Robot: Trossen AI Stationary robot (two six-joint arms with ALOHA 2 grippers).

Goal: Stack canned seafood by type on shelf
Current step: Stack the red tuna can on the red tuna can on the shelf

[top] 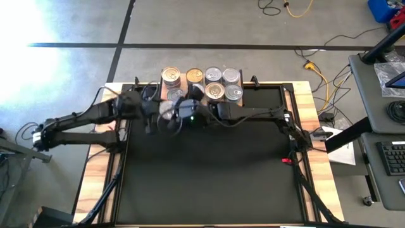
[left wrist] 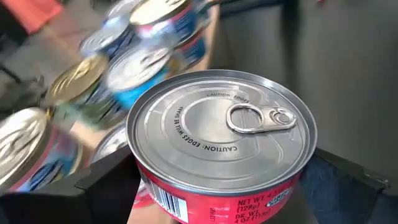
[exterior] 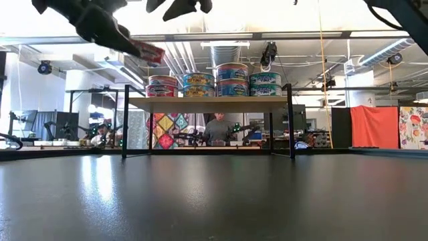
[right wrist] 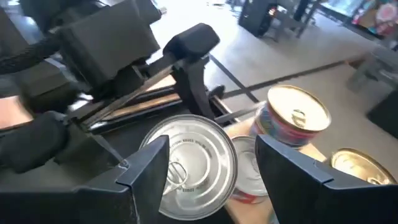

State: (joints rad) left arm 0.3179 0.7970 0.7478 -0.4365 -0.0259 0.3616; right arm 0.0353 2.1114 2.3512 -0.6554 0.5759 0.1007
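**Above the shelf's left end: a red tin between two grippers**

Between the fingers of the left gripper [left wrist: 217, 205] sits a red-labelled tin [left wrist: 221, 146], lid up and pull-tab showing, clamped by its sides and carried clear of the worktop [top: 209, 171]. Just beyond that gripper stands the shelf [exterior: 214, 104], its tins [top: 215, 83] stacked in short columns. The right gripper [right wrist: 211, 168] hangs directly over the same tin, jaws standing apart on either side of the silver lid without pressing it.

Risk, as I judge it: both grippers crowd one tin beside the stacks. If the right gripper's fingers pinch while the left one holds firm, the tin could twist or pop free and roll. A sideways nudge from either arm could also topple the gold-lidded tin [right wrist: 297, 115] just beside the right gripper.

The tin is short and round; its axis runs roughly vertical, tipped slightly in the low view, with the lid facing up toward the right gripper.
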